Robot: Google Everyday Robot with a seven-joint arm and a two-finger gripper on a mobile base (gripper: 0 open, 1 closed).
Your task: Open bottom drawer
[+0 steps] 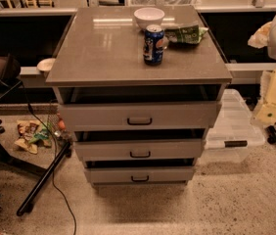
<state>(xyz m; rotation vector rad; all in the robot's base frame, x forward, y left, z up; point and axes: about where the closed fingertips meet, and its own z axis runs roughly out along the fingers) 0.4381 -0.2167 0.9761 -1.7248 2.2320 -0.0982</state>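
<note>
The grey cabinet [103,48] stands in the middle of the camera view with three drawers. The bottom drawer [139,174] is the lowest, shallowest front, with a small black loop handle [139,178] at its centre. A thin dark gap shows above its front. The mid-sized drawer [139,149] and the tall top drawer [139,114] sit above it, each with a dark gap along its top edge. My arm hangs at the right edge of the view. Its gripper [271,127] is well to the right of the cabinet, higher than the cabinet top, touching nothing.
On the cabinet top stand a blue can [153,44], a white bowl [149,17] and a green snack bag [187,33]. A clear plastic bin [233,126] lies on the floor to the right. Black stand legs [40,180], a cable and snack packets [30,133] lie to the left.
</note>
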